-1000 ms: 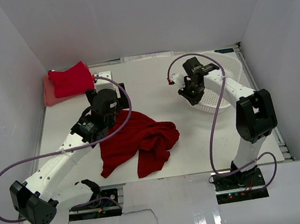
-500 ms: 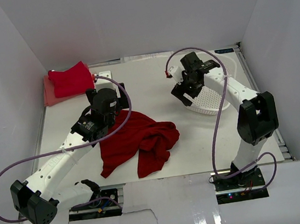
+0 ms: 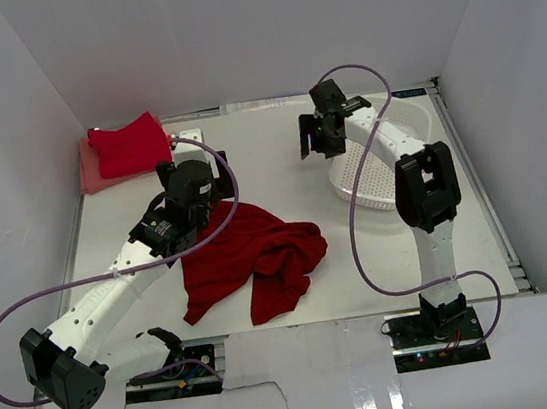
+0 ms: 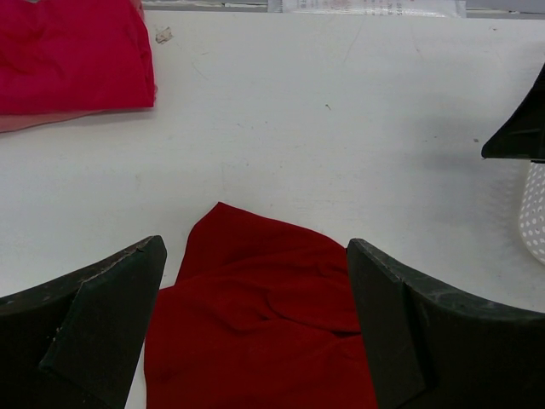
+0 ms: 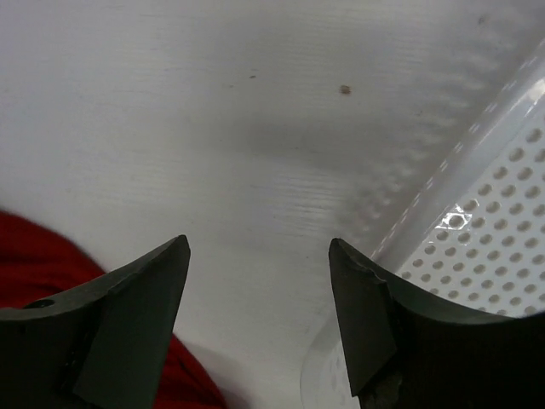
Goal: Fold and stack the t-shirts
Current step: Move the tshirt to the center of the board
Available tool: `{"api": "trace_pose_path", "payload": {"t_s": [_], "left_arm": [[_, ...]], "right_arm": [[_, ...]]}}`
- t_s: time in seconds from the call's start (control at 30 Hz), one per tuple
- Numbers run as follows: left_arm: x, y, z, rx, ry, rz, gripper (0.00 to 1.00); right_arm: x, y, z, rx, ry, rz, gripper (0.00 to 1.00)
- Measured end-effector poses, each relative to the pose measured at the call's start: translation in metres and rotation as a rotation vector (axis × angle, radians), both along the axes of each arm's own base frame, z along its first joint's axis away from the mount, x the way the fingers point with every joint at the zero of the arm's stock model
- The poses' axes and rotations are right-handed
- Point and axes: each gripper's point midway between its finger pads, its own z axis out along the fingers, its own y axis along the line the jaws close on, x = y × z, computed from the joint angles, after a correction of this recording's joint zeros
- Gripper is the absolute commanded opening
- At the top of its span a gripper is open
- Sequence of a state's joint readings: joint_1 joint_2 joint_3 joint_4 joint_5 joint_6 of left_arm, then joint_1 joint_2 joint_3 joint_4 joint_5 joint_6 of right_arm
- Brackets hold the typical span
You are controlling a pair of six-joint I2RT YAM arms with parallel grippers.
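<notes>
White walls [image 3: 230, 29] box in a white table [image 3: 267, 155]. At ten o'clock lie the folded t-shirts [image 3: 127, 148], red on salmon. The left claw [image 4: 255, 247] hangs released over the crumpled red t-shirt [image 3: 255, 257] at centre. At one o'clock the right claw [image 5: 258, 244] is released and empty, beside the basket [image 3: 392, 184].

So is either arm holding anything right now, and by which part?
Nothing is held. The left fingers stand open over the crumpled red t-shirt; the right fingers stand open over bare table beside the white basket.
</notes>
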State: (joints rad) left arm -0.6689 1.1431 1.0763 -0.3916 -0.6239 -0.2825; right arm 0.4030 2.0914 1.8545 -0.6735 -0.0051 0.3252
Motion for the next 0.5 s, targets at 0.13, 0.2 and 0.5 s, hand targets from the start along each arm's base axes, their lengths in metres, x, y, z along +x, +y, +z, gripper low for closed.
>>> {"api": "trace_pose_path", "payload": {"t_s": [0.13, 0.2, 0.5], "left_arm": [[0.000, 0.000, 0.000, 0.001, 0.001, 0.000, 0.98], [0.000, 0.000, 0.000, 0.000, 0.001, 0.000, 0.98], [0.000, 0.000, 0.000, 0.001, 0.001, 0.000, 0.98]], "right_arm": [[0.006, -0.009, -0.025, -0.011, 0.043, -0.144, 0.86], [0.008, -0.013, -0.027, -0.016, 0.040, -0.182, 0.89], [0.019, -0.012, -0.027, 0.004, -0.007, -0.202, 0.91]]}}
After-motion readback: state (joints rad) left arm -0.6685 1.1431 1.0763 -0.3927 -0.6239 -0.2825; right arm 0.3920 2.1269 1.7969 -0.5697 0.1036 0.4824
